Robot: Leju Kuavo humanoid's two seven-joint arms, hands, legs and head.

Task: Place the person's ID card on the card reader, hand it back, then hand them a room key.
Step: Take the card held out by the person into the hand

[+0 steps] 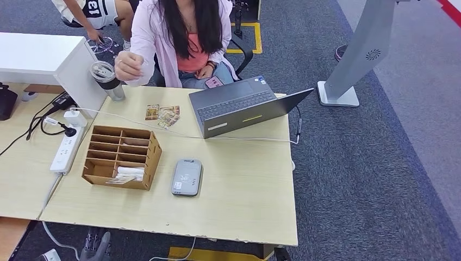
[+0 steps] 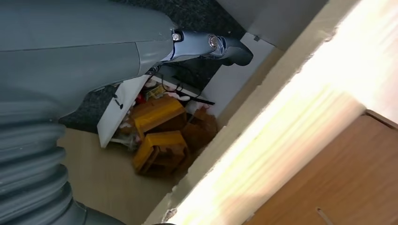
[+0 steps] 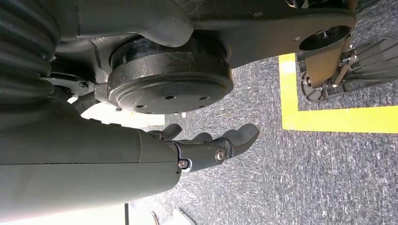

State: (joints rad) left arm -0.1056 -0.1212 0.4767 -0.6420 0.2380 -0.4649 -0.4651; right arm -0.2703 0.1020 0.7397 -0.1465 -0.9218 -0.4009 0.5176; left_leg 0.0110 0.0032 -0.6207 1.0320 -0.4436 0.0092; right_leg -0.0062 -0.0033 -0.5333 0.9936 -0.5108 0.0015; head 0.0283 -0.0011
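The flat grey card reader (image 1: 186, 176) lies on bare pale wood, near the table's (image 1: 244, 206) chipped front edge; left hand (image 1: 96, 246) hangs below it, grasp unclear; right hand (image 3: 206, 147) hangs loose, empty.

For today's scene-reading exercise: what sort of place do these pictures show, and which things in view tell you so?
Probably a mock check-in desk set up in an office or lab: a card reader and a wooden sorter box on a light desk, an open laptop, and a person seated opposite.

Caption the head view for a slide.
Card reader beside wooden organizer on desk; seated person behind open laptop.
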